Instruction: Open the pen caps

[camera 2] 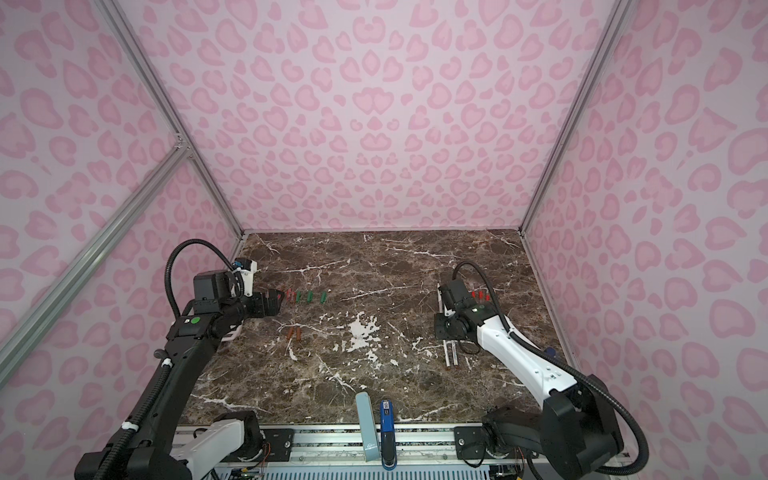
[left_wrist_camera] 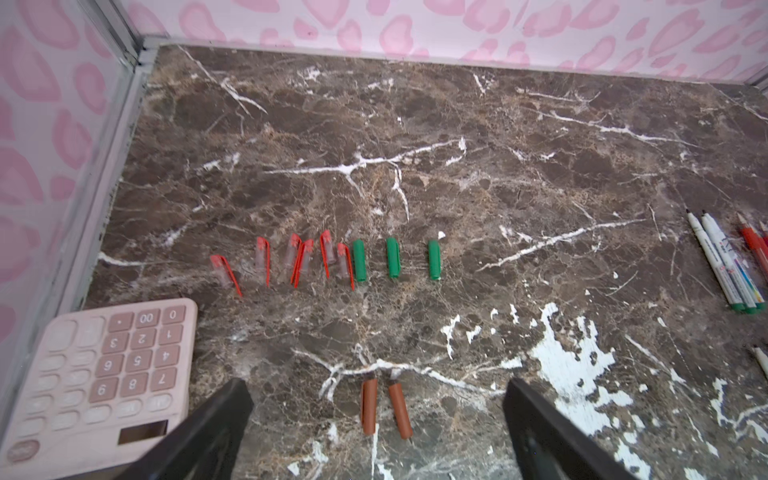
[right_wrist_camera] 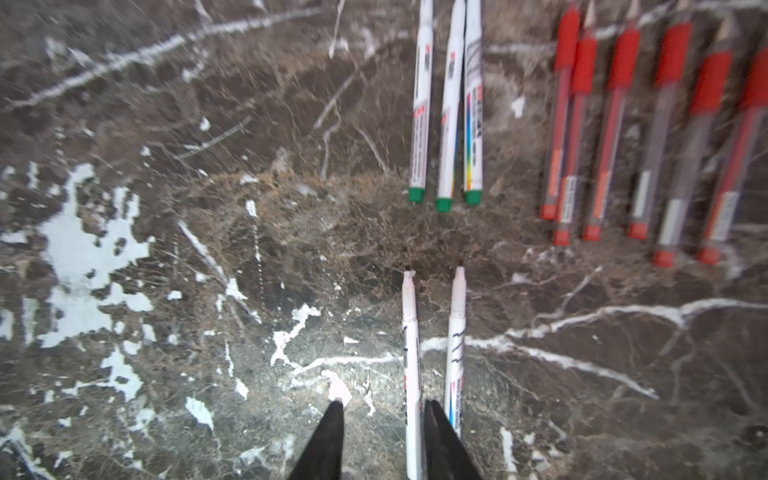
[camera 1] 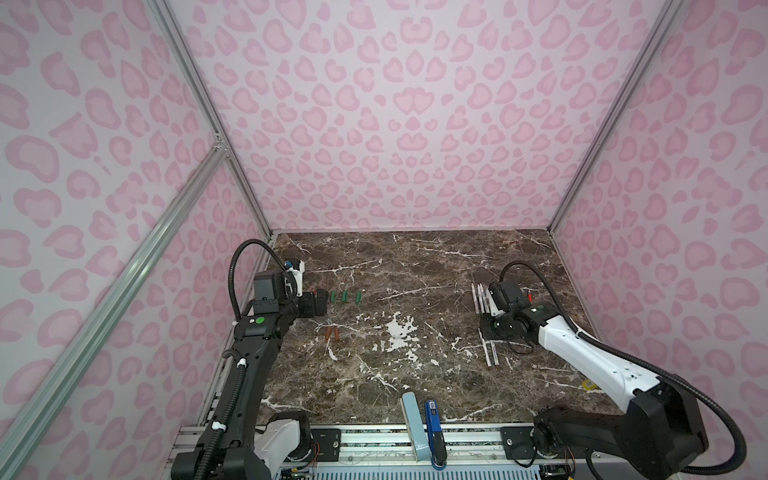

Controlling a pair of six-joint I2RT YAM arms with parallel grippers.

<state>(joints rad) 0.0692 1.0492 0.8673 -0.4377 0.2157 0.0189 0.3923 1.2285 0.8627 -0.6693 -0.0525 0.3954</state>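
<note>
Well, from where I stand nearly everything looks uncapped already. The brown marble table (camera 1: 415, 257) carries the loose caps toward its left edge: a row of slim red clip caps (left_wrist_camera: 303, 259), three green plastic caps (left_wrist_camera: 392, 257) just beside them, and two brown-orange caps (left_wrist_camera: 369, 407) nearer the front edge. The pens lie toward the right edge: three white-barrelled markers with green ends (right_wrist_camera: 446, 104), a row of clear-barrelled red pens (right_wrist_camera: 619, 124), and a pair of white markers (right_wrist_camera: 457, 332) side by side. Every tip I can make out is bare.

The left gripper (left_wrist_camera: 376, 384) hangs above the brown-orange caps, jaws wide apart and holding nothing. The right gripper (right_wrist_camera: 384, 405) sits low over the pair of white markers. Its jaws are parted with one marker lying between them and a clear gap on one side, so I'd say it isn't pinched.

What worries me is the black finger (right_wrist_camera: 440, 436) standing down between the two markers, close to both. A sideways swing on lifting off would likely roll those round barrels across the smooth marble, and a bare nib could streak the stone. The left jaws, if lowered carelessly, could scatter the brown-orange caps or clip the pink calculator (left_wrist_camera: 99, 374) by the left edge.

As for containers, I see none: no tray, cup or box, so everything lies loose on the marble.
</note>
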